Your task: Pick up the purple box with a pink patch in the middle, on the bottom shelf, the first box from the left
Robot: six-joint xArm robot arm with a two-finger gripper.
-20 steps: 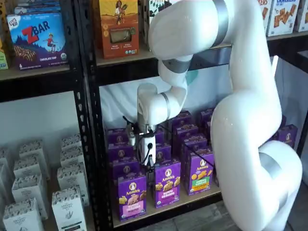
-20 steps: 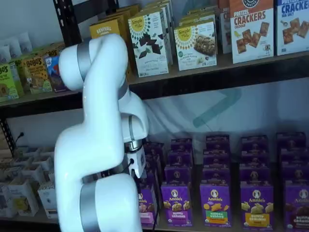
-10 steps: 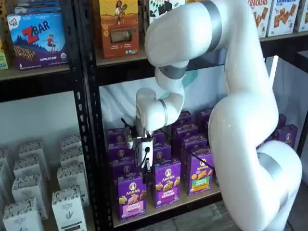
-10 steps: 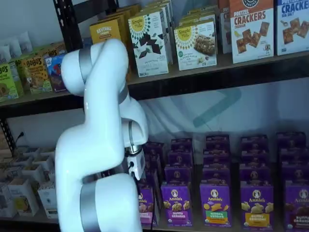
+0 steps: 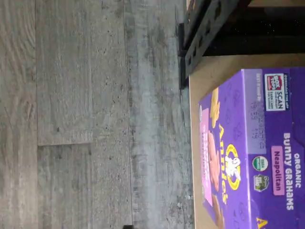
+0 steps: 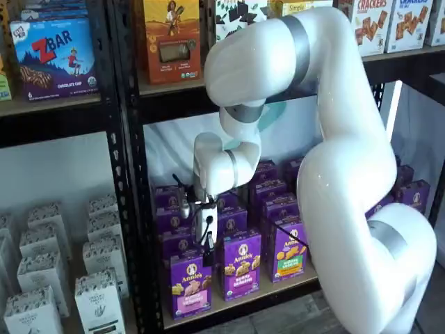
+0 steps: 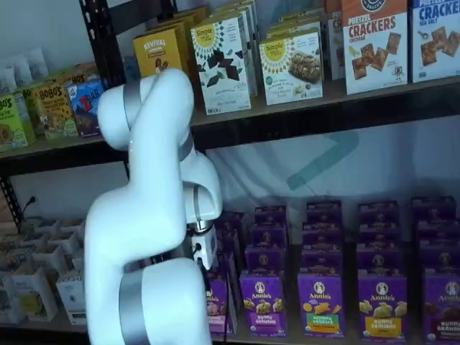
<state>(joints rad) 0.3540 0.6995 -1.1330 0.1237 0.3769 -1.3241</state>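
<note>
Now we hang just above the purple Annie's Neapolitan box [image 6: 190, 282], ready to come down on it.

Nearest us, at the front edge of the bottom shelf [image 6: 236, 305] and by its left corner, stands the pink-banded carton, upright and facing out so its top is free to take. Our gripper [image 6: 207, 245] sits over that top; its black fingers show side-on, so we cannot tell their gap by sight, and we judge them released, with nothing between them. Beside the target stands its purple-banded neighbour [image 6: 242, 263], so we keep left. Behind, more purple cartons fill the rows toward the back.
</note>
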